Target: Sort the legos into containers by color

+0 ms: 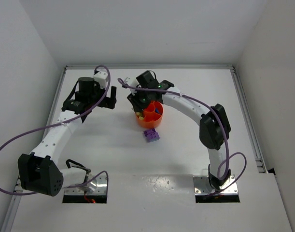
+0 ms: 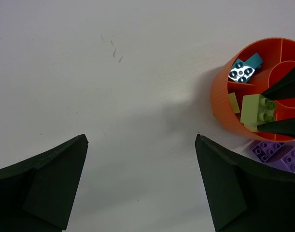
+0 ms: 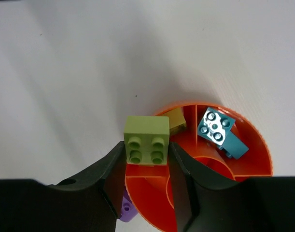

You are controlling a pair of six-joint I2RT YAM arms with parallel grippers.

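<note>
Yellow-green lego [image 3: 146, 140] pinched in right fingers [image 3: 111, 169] over bowl [image 3: 258, 145].

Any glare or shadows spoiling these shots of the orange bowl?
Left wrist: white glare blanks the top of the teal plastic brick in the round orange plastic bowl; soft shadow on the white table beside it. Right wrist: same glare on that brick. Top external: no obvious glare.

The bowl [image 3: 260, 145] is smooth orange plastic with a soft sheen. The green brick [image 3: 146, 140] looks matt plastic, while the teal brick [image 3: 216, 128] glares glossy on its studs. The table [image 2: 113, 121] is matt white, faintly scuffed toward the upper left of the left wrist view. The right fingers [image 3: 106, 176] are dull black.
</note>
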